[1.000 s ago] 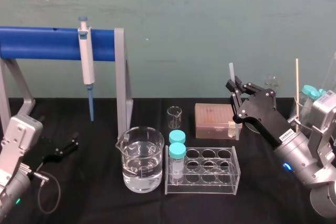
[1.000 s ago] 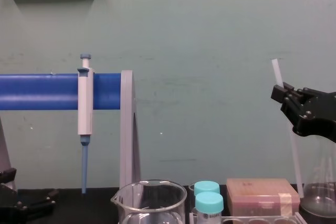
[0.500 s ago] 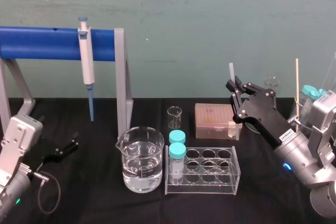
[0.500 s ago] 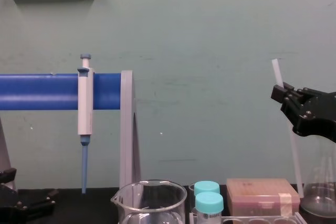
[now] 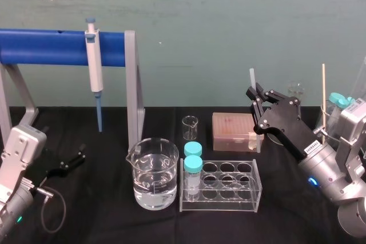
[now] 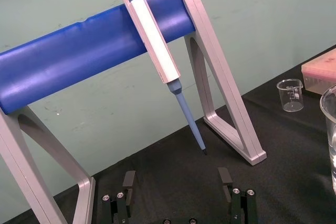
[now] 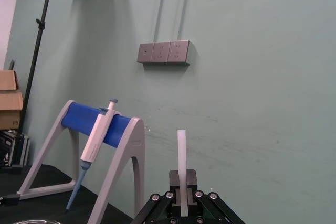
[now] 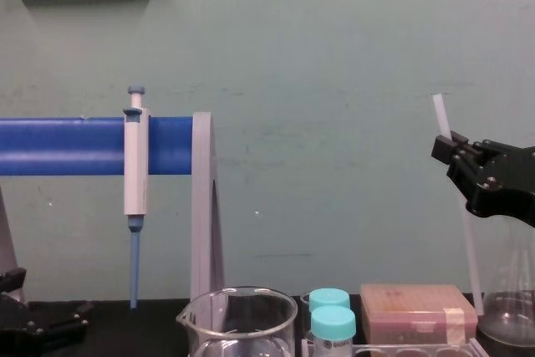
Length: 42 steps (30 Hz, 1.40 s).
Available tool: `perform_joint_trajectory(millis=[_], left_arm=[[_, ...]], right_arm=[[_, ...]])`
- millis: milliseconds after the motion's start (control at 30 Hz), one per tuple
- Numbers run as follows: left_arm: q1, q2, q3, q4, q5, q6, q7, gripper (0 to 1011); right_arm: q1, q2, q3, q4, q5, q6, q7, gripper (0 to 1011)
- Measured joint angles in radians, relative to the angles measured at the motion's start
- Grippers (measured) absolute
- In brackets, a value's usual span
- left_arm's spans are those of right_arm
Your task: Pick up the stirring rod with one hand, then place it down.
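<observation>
Long, thin translucent white stirring rod (image 5: pixel 251 79): at 3 o'clock of the black worktop (image 5: pixel 103 221), near upright, top leaning toward 11 o'clock. Its lower end is just beside the tan tip box (image 5: pixel 231 130); whether it touches the worktop cannot be told.

Handling, judged: light, stiff, smooth, probably brittle. It could slide in a loose pinch and snap under a hard one. Hold near mid-length and set down gently.

Black right end effector (image 5: pixel 255 96): clenched on the rod's upper part, fingertips pinching it from both sides.

Left end effector (image 6: pixel 176 182): parked at 8 o'clock, fingers spread wide, holding nothing.
</observation>
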Motion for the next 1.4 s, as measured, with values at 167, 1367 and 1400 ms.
perform_joint_trajectory(millis=[167,1367,1400], left_arm=[[0.000,0.000,0.000,0.000,0.000,0.000,0.000,1000],[0.000,0.000,0.000,0.000,0.000,0.000,0.000,1000],[0.000,0.000,0.000,0.000,0.000,0.000,0.000,1000]], right_arm=[[0.000,0.000,0.000,0.000,0.000,0.000,0.000,66],[0.001,-0.013,0.007,0.004,-0.002,0.011,0.025,66],[0.001,-0.015,0.008,0.004,-0.002,0.016,0.032,66]])
